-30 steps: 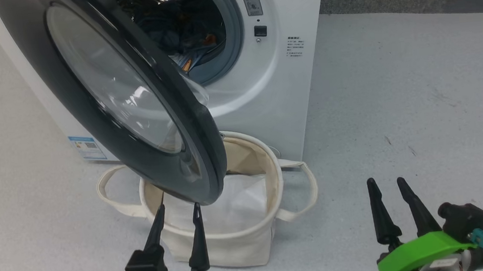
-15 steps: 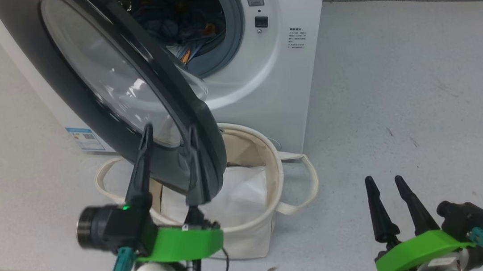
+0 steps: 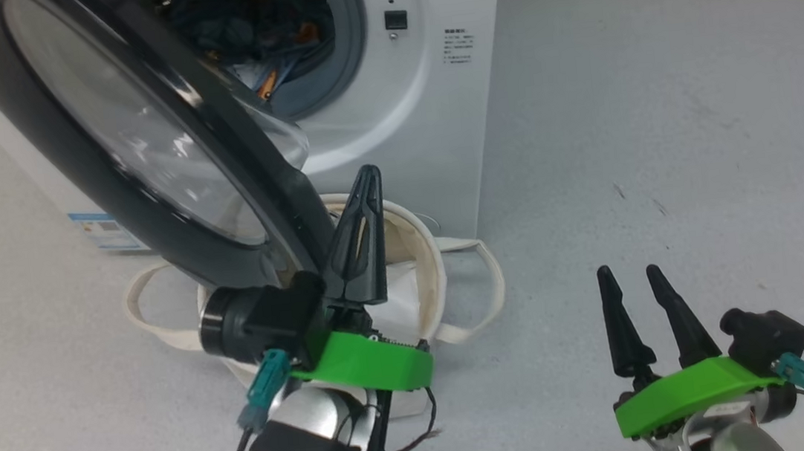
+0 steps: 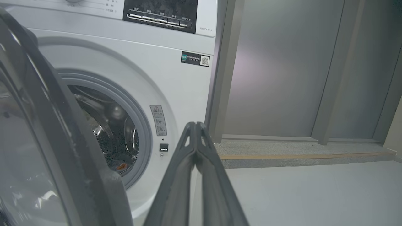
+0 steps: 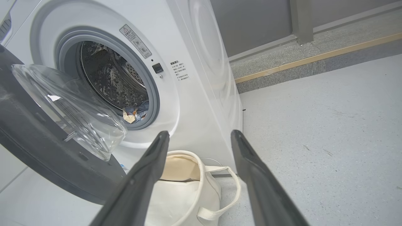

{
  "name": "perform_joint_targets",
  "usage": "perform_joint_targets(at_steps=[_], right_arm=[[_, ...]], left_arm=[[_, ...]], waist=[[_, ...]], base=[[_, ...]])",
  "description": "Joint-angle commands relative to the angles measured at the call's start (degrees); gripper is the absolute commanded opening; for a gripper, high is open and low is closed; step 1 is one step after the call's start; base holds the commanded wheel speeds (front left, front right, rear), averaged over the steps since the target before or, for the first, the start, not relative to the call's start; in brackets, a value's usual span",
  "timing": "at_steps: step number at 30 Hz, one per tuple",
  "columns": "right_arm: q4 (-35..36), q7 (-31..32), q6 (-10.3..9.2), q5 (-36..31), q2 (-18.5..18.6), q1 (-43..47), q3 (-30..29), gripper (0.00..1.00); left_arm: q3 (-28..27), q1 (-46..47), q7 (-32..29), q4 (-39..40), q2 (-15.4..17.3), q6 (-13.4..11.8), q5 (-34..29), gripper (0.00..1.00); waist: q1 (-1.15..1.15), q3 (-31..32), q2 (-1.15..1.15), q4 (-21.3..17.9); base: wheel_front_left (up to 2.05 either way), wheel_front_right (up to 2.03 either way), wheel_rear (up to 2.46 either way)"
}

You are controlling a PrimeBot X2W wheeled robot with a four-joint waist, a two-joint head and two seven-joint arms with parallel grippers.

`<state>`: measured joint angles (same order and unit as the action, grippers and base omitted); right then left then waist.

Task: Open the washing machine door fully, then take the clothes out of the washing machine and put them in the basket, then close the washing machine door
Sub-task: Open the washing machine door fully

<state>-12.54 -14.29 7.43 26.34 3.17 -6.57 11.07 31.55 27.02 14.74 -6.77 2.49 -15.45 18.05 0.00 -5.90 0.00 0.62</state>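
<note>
Washing machine door [image 3: 245, 152] hangs partly open at left. Left gripper [image 3: 366, 184], fingers pressed together and empty, rises beside its rim over the basket [image 3: 440, 281]. Right gripper [image 3: 630, 280] gapes wide, near right. Clothes [image 3: 253, 54] lie inside the washing machine [image 3: 429, 125].

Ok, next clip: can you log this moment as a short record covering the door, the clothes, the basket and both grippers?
door: washing machine door partly open, swung out over the basket
clothes: clothes inside the drum of the washing machine, not yet taken out
basket: basket on the floor in front of the washer, under the door's lower edge
left gripper: left gripper shut, holding nothing, raised beside the door's edge; contact unclear
right gripper: right gripper open, empty, low over the floor
</note>
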Motion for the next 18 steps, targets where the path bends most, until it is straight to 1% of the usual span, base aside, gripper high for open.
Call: perform_joint_targets(at_steps=[1,8,11,14,18], right_arm=[[2.1,-0.7,0.06,0.3,-0.3,-2.3,1.5,1.00],[1.7,-0.7,0.06,0.7,-0.3,-2.9,1.5,1.00],[1.9,-0.7,0.06,0.9,-0.3,-3.2,1.2,1.00],[2.0,-0.7,0.06,0.8,-0.3,-3.4,1.0,1.00],[2.0,-0.7,0.06,0.8,-0.3,-3.4,1.1,1.00]], left_arm=[[-1.1,3.0,0.3,0.9,0.4,-0.5,0.6,0.00],[1.6,6.2,0.3,-6.6,0.4,-2.2,4.5,0.00],[2.0,7.8,0.3,-11.5,0.4,-3.7,4.8,0.00],[2.8,9.3,0.3,-16.1,0.4,-4.6,5.1,0.00],[3.3,10.1,0.3,-20.0,0.4,-5.7,6.4,0.00]], waist=[[0.00,-0.6,0.00,-0.6],[0.00,-1.8,0.00,-1.2],[0.00,-2.2,0.00,-1.1],[0.00,-2.3,0.00,-1.0],[0.00,-2.1,0.00,-0.6]], base=[[0.00,0.00,0.00],[0.00,0.00,0.00],[0.00,0.00,0.00],[0.00,0.00,0.00],[0.00,0.00,0.00]])
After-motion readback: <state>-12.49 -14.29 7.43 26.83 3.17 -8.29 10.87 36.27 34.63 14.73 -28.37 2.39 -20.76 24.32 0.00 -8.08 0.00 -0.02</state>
